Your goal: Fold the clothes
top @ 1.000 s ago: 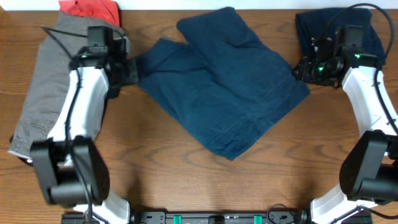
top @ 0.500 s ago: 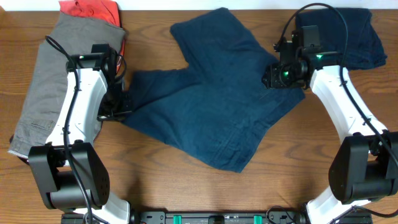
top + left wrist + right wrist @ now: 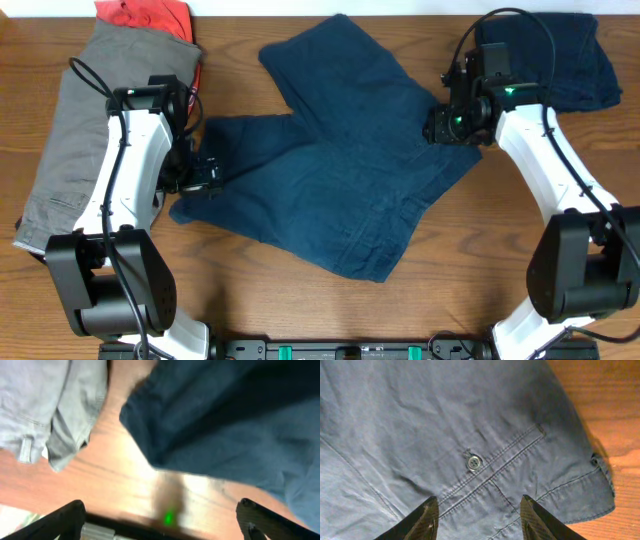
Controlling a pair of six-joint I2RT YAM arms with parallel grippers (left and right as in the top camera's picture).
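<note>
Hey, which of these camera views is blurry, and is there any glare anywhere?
Left wrist view: blurred throughout, the blue shorts and grey shorts soft-edged, a pale glare patch and a green glint on the table. Right wrist view: sharp, the button and stitching crisp. Overhead view: evenly lit, in focus.

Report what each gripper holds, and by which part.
Nothing is held. The left gripper is open beside an edge of the dark blue shorts; the right gripper is open above their buttoned pocket.
</note>
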